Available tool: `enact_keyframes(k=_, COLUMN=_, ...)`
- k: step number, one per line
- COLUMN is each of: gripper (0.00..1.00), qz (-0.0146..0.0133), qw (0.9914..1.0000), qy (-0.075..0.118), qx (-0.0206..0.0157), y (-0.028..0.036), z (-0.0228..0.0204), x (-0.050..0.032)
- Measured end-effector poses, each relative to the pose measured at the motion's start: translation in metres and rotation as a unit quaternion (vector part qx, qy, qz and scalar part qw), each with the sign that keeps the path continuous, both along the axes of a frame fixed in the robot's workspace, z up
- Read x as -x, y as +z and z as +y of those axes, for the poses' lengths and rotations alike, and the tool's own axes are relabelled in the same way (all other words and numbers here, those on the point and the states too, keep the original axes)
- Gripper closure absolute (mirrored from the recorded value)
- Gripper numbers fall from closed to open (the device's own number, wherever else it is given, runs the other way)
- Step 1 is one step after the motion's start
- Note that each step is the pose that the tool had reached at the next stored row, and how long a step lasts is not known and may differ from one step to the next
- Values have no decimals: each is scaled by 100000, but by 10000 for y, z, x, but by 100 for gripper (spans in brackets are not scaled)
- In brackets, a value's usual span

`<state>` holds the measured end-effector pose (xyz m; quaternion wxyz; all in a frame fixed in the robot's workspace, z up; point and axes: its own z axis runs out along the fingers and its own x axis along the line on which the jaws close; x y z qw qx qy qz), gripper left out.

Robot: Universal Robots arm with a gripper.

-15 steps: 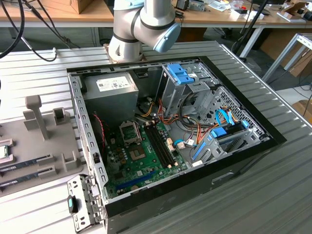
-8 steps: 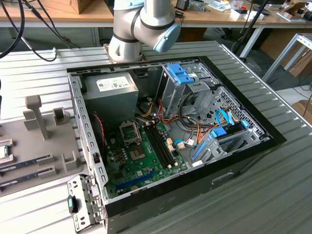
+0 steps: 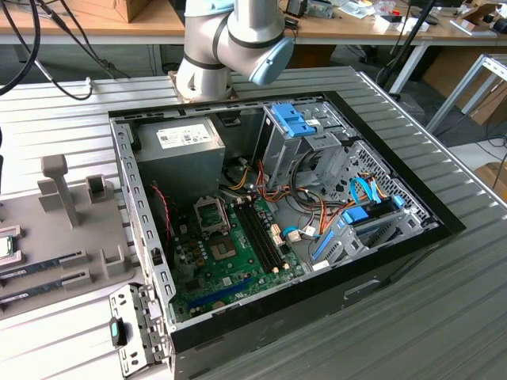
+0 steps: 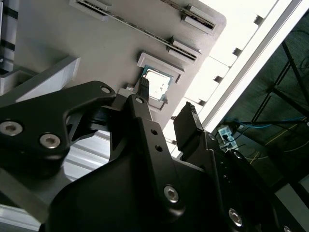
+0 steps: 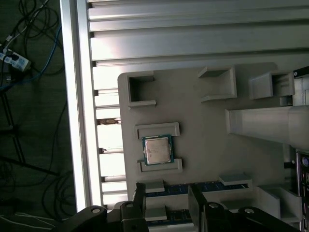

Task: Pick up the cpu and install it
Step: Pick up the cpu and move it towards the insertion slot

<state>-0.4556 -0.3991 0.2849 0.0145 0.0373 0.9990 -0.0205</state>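
the cpu (image 5: 157, 150) sits in a grey tray (image 5: 207, 125), cradled between two raised lips that touch opposite edges of it. it is a flat square with a silvery metal lid and a thin green rim. there is faint print on the lid, too faint to make out. in the second wrist view the lid (image 4: 157, 82) catches the light and looks almost white.

the gripper (image 5: 166, 193) hangs over the tray with its two black fingers (image 5: 140, 195) spread well apart and nothing between them. it is near the cpu but not touching it. memory sticks (image 5: 203, 186) lie in slots of the tray just beside the fingertips.

in the exterior view the tray lies at the far left of the frame on the ribbed metal worktop (image 3: 444, 317). the open computer case (image 3: 277, 317) fills the middle, with its green motherboard (image 3: 230, 265) showing and the square socket (image 3: 212, 214) bare. the grey power supply (image 3: 178, 154) in the case's upper left carries a white label (image 3: 186, 134) with dark print too small to read. the arm (image 3: 230, 39) stands at the top of the frame
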Motion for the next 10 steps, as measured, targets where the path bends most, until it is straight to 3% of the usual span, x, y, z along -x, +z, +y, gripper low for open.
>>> enact_keyframes(k=10, gripper=52, qz=-6, qw=100000, qy=-1, qx=-2, y=-21, z=0, x=0)
